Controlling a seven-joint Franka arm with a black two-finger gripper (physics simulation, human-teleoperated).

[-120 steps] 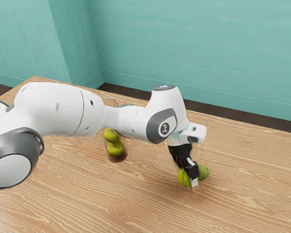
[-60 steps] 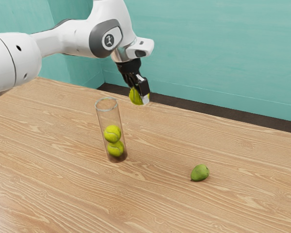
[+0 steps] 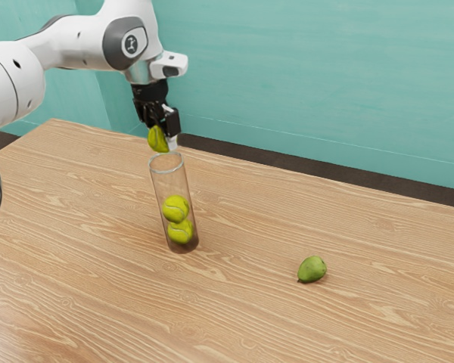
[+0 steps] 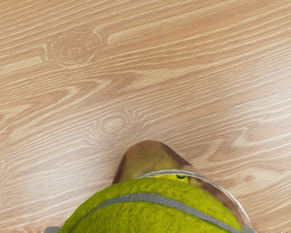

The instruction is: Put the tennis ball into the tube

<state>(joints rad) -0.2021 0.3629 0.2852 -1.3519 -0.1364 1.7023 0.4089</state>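
My gripper [image 3: 165, 138] is shut on a yellow-green tennis ball [image 3: 157, 139], just above the mouth of the clear tube [image 3: 169, 181] in the exterior view. The tube stands upright on the table with two tennis balls stacked in its lower part, the upper one [image 3: 175, 209] resting on the lower one [image 3: 181, 231]. In the wrist view the held ball [image 4: 155, 213] covers much of the tube's opening, and part of the tube's rim [image 4: 218, 187] curves out from behind it.
A green pear [image 3: 312, 269] lies on the wooden table [image 3: 242, 318], toward the exterior view's right from the tube. The teal wall [image 3: 325, 83] rises behind the table's far edge.
From beside the pear, my gripper has lifted the ball and carried it toward the exterior view's left, over the tube. The tube and pear have stayed in place.
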